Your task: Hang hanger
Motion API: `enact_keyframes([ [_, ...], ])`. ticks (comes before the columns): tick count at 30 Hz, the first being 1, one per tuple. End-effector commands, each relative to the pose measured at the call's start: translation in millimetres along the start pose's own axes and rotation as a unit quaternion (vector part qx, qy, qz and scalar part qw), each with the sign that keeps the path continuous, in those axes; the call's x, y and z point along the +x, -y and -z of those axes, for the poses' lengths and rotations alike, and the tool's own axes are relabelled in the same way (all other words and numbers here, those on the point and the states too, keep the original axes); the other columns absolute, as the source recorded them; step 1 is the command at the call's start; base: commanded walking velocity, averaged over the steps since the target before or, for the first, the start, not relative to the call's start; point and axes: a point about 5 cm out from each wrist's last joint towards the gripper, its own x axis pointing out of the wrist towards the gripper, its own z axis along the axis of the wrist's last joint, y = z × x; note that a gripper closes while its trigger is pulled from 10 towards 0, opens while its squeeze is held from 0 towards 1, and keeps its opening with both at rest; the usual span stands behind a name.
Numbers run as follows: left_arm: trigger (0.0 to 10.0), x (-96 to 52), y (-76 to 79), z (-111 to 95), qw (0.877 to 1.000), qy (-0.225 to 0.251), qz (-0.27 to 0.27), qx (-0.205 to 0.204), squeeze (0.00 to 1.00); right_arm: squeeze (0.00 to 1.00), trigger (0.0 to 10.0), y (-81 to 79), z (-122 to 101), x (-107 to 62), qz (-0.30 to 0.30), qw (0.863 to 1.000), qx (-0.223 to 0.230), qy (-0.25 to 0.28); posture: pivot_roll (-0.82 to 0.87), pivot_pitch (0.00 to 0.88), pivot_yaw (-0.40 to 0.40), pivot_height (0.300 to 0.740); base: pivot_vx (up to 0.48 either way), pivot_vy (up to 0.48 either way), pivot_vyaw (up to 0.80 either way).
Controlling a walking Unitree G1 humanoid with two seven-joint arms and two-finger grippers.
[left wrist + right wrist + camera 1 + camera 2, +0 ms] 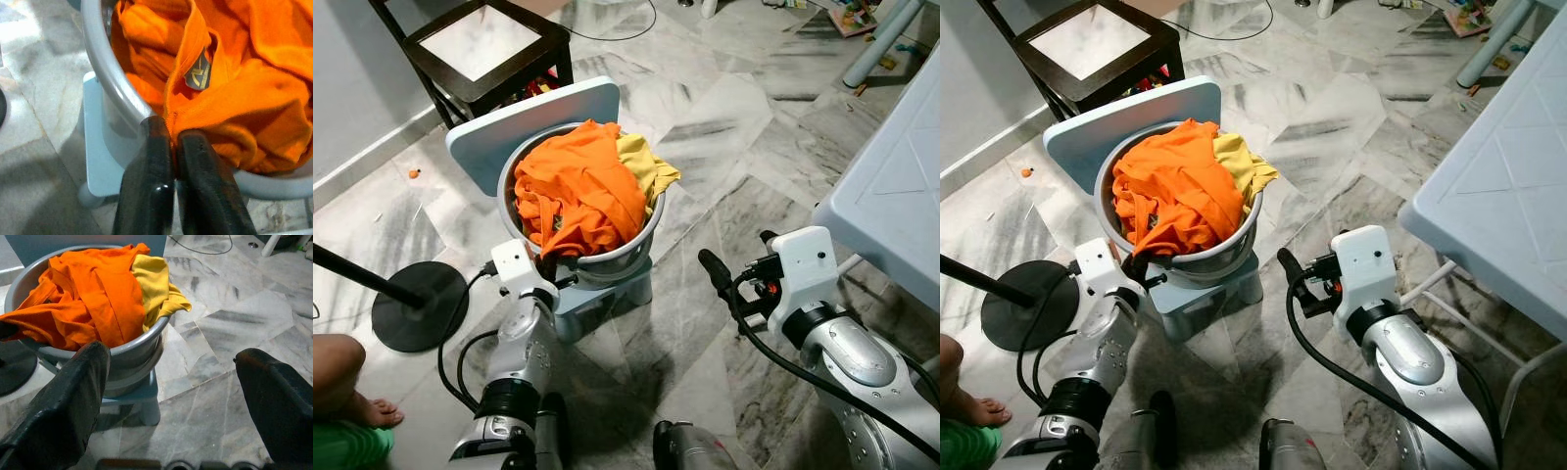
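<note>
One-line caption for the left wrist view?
Left pincer shut on orange garment at the grey basin rim.

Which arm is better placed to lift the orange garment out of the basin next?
Left. The left end effector is already shut on the orange garment at the basin rim; the right end effector is open, beside the basin.

Orange shirt and yellow cloth fill a grey basin on a small light-blue chair.
</note>
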Motion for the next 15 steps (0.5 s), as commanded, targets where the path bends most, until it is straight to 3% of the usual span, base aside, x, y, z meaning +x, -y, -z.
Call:
enact_keyframes([
  [1,0.0,-1.2,-2.8,4.3,1.000,-0.011,-0.006,0.003,0.00,0.00,10.0,-0.9,3.3,-0.4,0.002,1.000,0.002,-0.004,-0.27,0.308,-0.025,0.740,0.000,0.000,0.00],
  [8,0.0,-0.9,-4.0,1.4,1.000,-0.007,-0.004,0.007,0.00,0.00,10.0,-0.8,2.4,2.6,0.002,1.000,0.002,0.000,-0.27,0.302,-0.022,0.740,0.000,0.000,0.00],
  [12,0.0,-1.6,-7.9,-9.8,0.995,0.022,-0.012,0.094,0.00,0.00,10.0,-2.1,3.1,6.9,0.004,1.000,0.008,0.005,-0.24,0.284,-0.012,0.740,0.000,0.000,0.00],
  [15,0.0,-2.0,-6.3,-16.3,0.992,0.036,-0.001,0.123,0.00,0.00,10.0,-4.6,4.1,10.6,0.004,1.000,0.013,0.008,-0.22,0.268,-0.001,0.740,0.000,0.000,0.00],
])
